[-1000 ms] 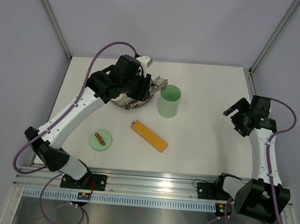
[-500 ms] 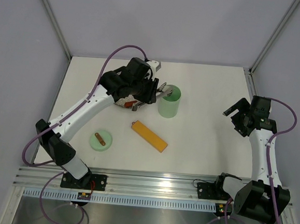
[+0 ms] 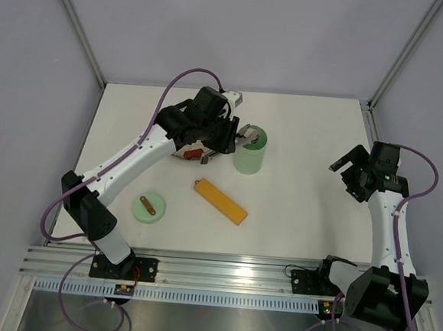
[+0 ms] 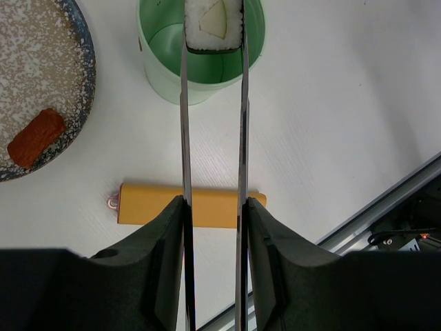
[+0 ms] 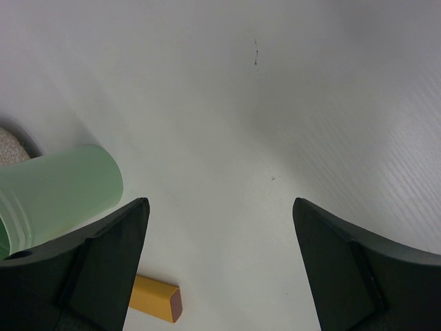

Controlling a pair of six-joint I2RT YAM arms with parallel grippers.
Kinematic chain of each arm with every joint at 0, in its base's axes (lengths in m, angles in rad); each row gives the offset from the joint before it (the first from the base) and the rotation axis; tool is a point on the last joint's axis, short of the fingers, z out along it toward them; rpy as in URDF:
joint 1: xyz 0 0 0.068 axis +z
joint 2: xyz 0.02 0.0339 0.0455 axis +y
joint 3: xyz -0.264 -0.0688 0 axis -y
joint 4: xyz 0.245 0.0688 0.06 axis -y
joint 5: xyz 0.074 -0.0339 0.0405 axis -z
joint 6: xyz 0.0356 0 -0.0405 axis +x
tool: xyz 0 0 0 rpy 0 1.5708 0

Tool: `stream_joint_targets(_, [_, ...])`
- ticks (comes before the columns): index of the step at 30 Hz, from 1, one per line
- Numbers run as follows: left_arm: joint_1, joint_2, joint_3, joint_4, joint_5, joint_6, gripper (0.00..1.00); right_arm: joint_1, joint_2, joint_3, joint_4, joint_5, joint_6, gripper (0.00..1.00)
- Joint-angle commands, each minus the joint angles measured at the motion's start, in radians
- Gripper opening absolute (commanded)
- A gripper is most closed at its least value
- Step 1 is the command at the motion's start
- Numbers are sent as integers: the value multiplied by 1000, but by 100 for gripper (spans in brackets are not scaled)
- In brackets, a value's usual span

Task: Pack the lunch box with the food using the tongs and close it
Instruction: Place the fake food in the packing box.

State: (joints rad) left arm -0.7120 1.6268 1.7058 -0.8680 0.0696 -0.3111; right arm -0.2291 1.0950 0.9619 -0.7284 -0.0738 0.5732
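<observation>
My left gripper [image 4: 214,201] is shut on the slim grey tongs [image 4: 185,124], whose two arms run forward from between its fingers. The tong tips pinch a black-and-white piece of food [image 4: 213,24] right over the open mouth of the mint-green lunch box [image 4: 162,79]. From above, the left gripper [image 3: 225,139] sits just left of the lunch box [image 3: 249,156]. A reddish-brown sausage-like piece [image 4: 36,138] lies on the grey speckled plate [image 4: 41,62]. The green lid [image 3: 149,207] with its brown handle rests at the front left. My right gripper [image 3: 349,172] hangs open and empty at the far right.
A long orange-yellow bar [image 3: 220,201] lies on the table in front of the lunch box, beneath the tongs in the left wrist view. The right wrist view shows the lunch box [image 5: 55,193] and the bar's end [image 5: 155,298] below it. Frame posts edge the table.
The left arm has swung right from over the plate to the lunch box, carrying the tongs and the black-and-white piece. The right arm has not moved.
</observation>
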Motion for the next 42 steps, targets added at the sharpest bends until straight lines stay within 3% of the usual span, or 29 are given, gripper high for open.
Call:
stream_joint_targets(1, [-4, -2, 14, 72, 27, 0, 28, 2, -15, 3, 9, -21, -4, 93])
stream_joint_targets(42, [-6, 8, 15, 66, 36, 1, 47, 2, -18, -9, 14, -21, -4, 93])
